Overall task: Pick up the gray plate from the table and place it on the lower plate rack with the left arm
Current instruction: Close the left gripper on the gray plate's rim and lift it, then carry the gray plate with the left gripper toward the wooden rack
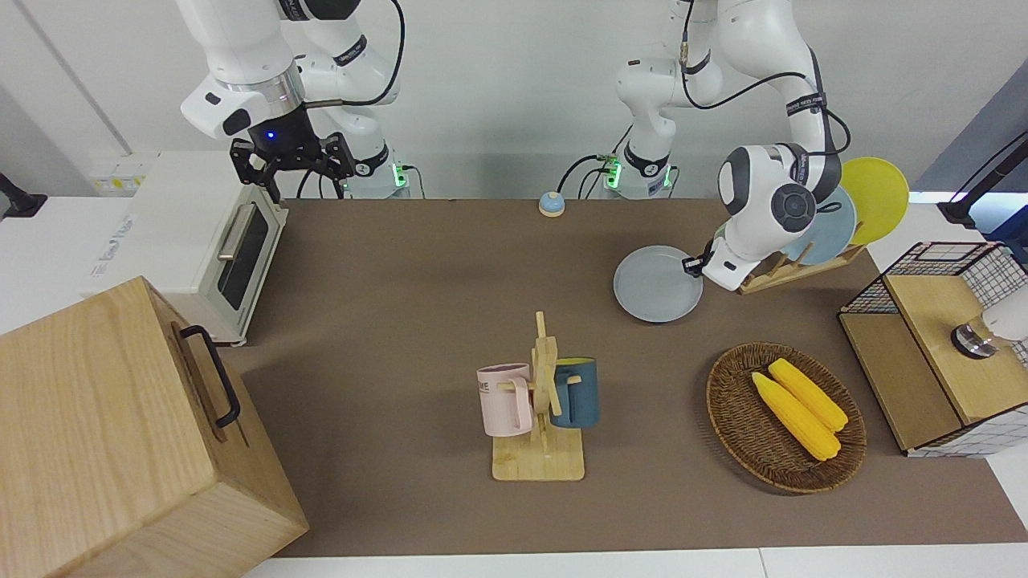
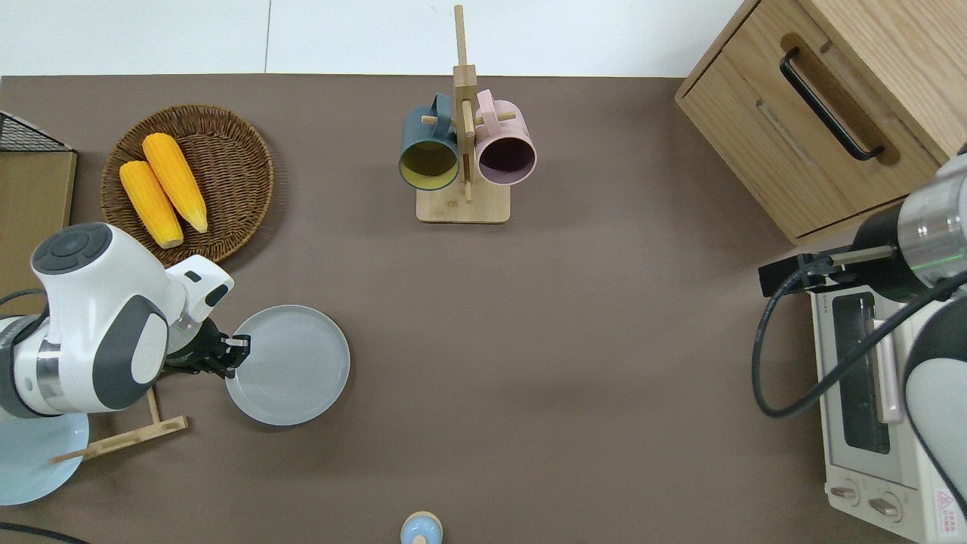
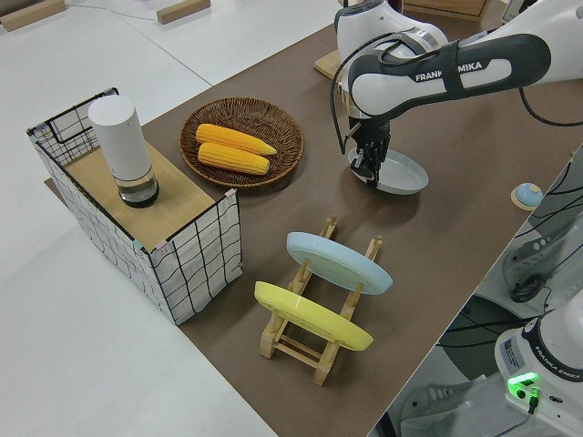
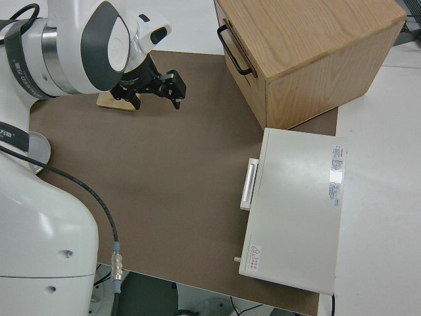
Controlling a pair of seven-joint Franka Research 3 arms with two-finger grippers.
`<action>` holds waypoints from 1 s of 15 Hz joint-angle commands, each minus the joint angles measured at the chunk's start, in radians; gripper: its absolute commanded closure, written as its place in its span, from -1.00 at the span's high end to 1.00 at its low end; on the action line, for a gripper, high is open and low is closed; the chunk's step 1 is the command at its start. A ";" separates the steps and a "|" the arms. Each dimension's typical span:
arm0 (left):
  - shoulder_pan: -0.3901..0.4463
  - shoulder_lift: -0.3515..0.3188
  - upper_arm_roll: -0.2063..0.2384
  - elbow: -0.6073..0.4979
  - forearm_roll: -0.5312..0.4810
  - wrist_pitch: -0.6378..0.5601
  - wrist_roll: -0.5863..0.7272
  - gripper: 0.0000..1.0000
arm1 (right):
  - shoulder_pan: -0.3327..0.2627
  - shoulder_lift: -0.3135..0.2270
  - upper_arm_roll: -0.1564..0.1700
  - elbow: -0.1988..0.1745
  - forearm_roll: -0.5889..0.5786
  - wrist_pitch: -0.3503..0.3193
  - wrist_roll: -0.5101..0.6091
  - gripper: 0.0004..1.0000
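Observation:
The gray plate (image 1: 654, 285) (image 2: 291, 366) (image 3: 405, 173) is lifted off the brown table (image 2: 574, 363). My left gripper (image 1: 692, 265) (image 2: 233, 353) (image 3: 369, 175) is closed on the plate's rim, on the side toward the left arm's end of the table. The lower plate rack (image 1: 771, 277) (image 2: 128, 437) (image 3: 314, 353) stands beside the plate toward that same end. It holds a light blue plate (image 3: 337, 262) and a yellow plate (image 3: 310, 317). My right arm is parked, its gripper (image 1: 293, 160) (image 4: 161, 85) open and holding nothing.
A wicker basket (image 2: 227, 151) with two corn cobs sits farther from the robots than the gray plate. A mug stand (image 2: 462, 151) with two mugs is mid-table. A wire crate (image 3: 196, 264) stands by the rack; a toaster oven (image 1: 217, 249) and wooden cabinet (image 1: 104, 433) are at the right arm's end.

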 commanded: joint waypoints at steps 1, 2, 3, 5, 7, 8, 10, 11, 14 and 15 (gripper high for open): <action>-0.007 0.007 0.011 0.102 0.018 -0.101 -0.018 -1.00 | -0.019 -0.003 0.017 0.009 -0.002 -0.013 0.012 0.97; -0.007 0.006 0.016 0.131 0.020 -0.131 -0.025 -1.00 | -0.019 -0.001 0.017 0.009 -0.002 -0.014 0.012 0.97; -0.007 0.006 0.016 0.162 0.022 -0.170 -0.050 -1.00 | -0.019 -0.003 0.016 0.009 -0.002 -0.014 0.012 0.97; -0.009 0.004 0.004 0.194 0.078 -0.219 -0.105 -1.00 | -0.019 -0.003 0.017 0.009 -0.002 -0.014 0.012 0.97; -0.023 -0.008 -0.028 0.196 0.191 -0.250 -0.169 -1.00 | -0.019 -0.001 0.017 0.009 -0.002 -0.014 0.012 0.97; -0.023 -0.011 -0.031 0.197 0.231 -0.267 -0.185 -1.00 | -0.019 -0.001 0.017 0.009 -0.002 -0.014 0.012 0.97; -0.023 -0.016 -0.036 0.228 0.308 -0.340 -0.193 -1.00 | -0.019 -0.003 0.017 0.009 -0.002 -0.014 0.012 0.97; -0.023 -0.017 -0.035 0.252 0.357 -0.391 -0.191 -1.00 | -0.019 -0.003 0.017 0.009 -0.002 -0.014 0.012 0.97; -0.024 -0.031 -0.038 0.285 0.474 -0.533 -0.189 -1.00 | -0.019 -0.003 0.017 0.009 -0.002 -0.013 0.012 0.97; -0.024 -0.031 -0.038 0.309 0.506 -0.581 -0.186 -1.00 | -0.019 -0.003 0.017 0.009 -0.002 -0.014 0.012 0.97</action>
